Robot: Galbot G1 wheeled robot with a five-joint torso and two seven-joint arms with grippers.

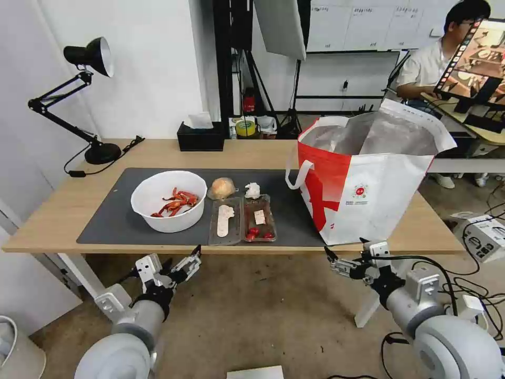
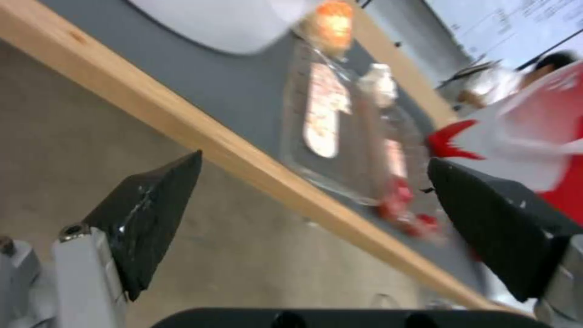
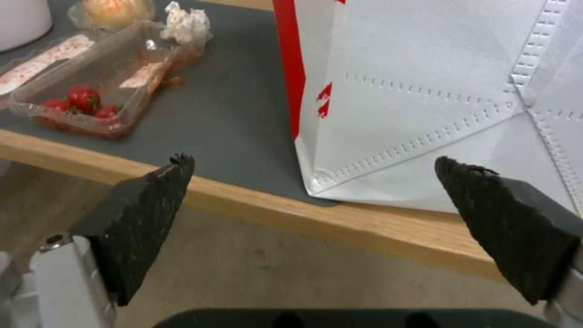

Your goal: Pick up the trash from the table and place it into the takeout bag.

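Observation:
On the table (image 1: 63,205), the trash lies on a dark grey mat (image 1: 110,210): a white bowl (image 1: 168,201) with red-orange shells, a tan wrapped lump (image 1: 222,188), a crumpled tissue ball (image 1: 253,190) and a clear hinged tray (image 1: 242,220). The white-and-red takeout bag (image 1: 368,179) stands open at the mat's right end. My left gripper (image 1: 183,258) is open in front of the table's front edge, near the tray (image 2: 340,136). My right gripper (image 1: 344,247) is open before the edge in front of the bag (image 3: 425,114). The tray (image 3: 97,91) holds small red pieces.
A black tissue box (image 1: 200,138) and a black desk lamp (image 1: 87,58) stand along the table's back edge. Cables and a white box (image 1: 484,234) lie on the floor at the right. A white bin (image 1: 10,347) sits at the lower left.

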